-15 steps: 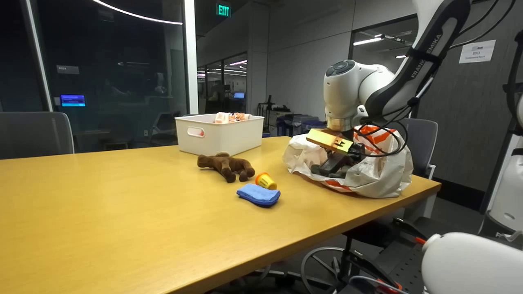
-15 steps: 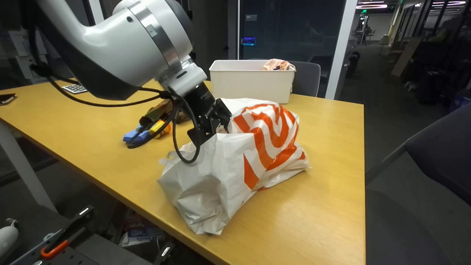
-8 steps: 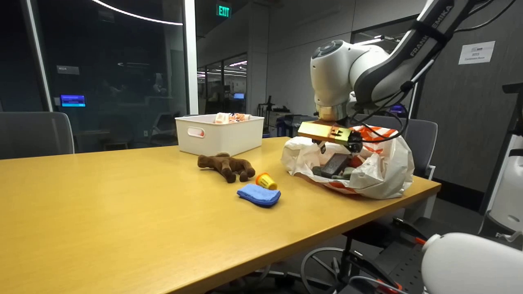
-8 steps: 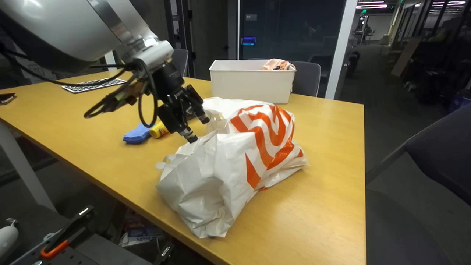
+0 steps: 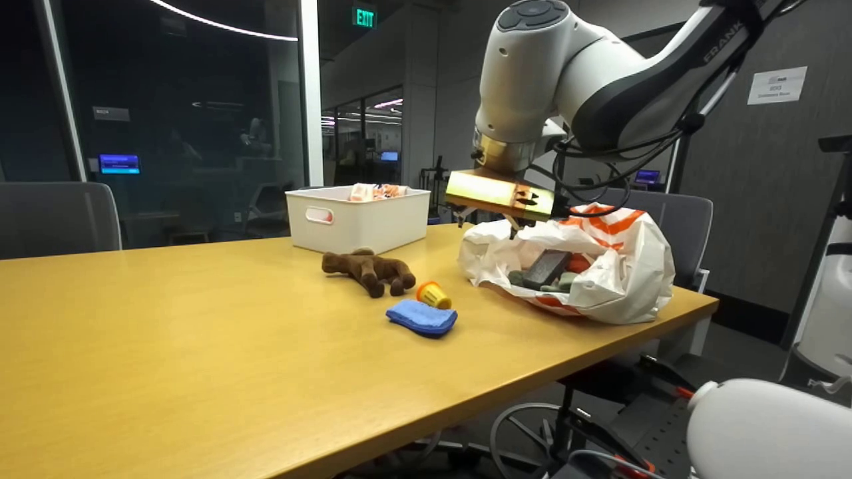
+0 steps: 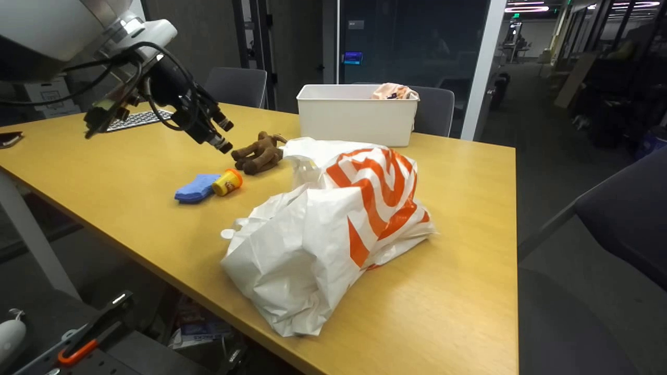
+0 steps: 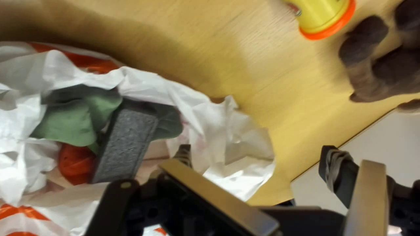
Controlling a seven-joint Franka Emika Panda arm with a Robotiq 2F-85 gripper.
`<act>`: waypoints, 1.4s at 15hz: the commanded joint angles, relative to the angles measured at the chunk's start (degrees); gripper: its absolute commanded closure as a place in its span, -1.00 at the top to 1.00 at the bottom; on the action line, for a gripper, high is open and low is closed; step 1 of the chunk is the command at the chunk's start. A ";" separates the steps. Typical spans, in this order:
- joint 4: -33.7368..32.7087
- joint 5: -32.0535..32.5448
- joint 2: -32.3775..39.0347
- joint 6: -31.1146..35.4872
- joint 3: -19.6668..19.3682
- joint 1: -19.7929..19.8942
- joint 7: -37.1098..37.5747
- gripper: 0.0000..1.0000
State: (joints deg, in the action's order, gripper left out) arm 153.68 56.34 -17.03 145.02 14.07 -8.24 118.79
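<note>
White plastic bag with orange print, slumped on the table; contents screened by its own wall in an exterior view, outline cropped at left and bottom in the wrist view. Through the mouth, half covered by folds: dark grey block, slantwise against a soft green thing; beside these, a red-orange thing, too buried to name; next to the block, something pale, hard to make out. Likewise cropped in the wrist view: yellow cup with orange rim at the top, brown plush toy at the right edge. Depths of the white bin hidden behind its walls, save for a patterned cloth at the rim. Arm cut off by the frame in both exterior views. Gripper in the air, fingers spread wide apart. Bag lower down and off to one side, apart from the fingertips in an exterior view; in the wrist view, bag's mouth and block beyond one finger, white bin partly behind the other.
</note>
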 commanded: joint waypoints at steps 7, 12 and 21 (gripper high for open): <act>-13.50 6.48 20.71 1.84 -0.61 0.72 -23.39 1.00; -16.37 5.24 26.67 9.29 -2.05 2.84 -38.08 1.00; -15.41 -10.74 26.54 12.62 0.94 4.97 -58.61 1.00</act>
State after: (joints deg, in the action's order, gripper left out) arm 137.59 52.89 10.14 155.80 12.95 -4.72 68.32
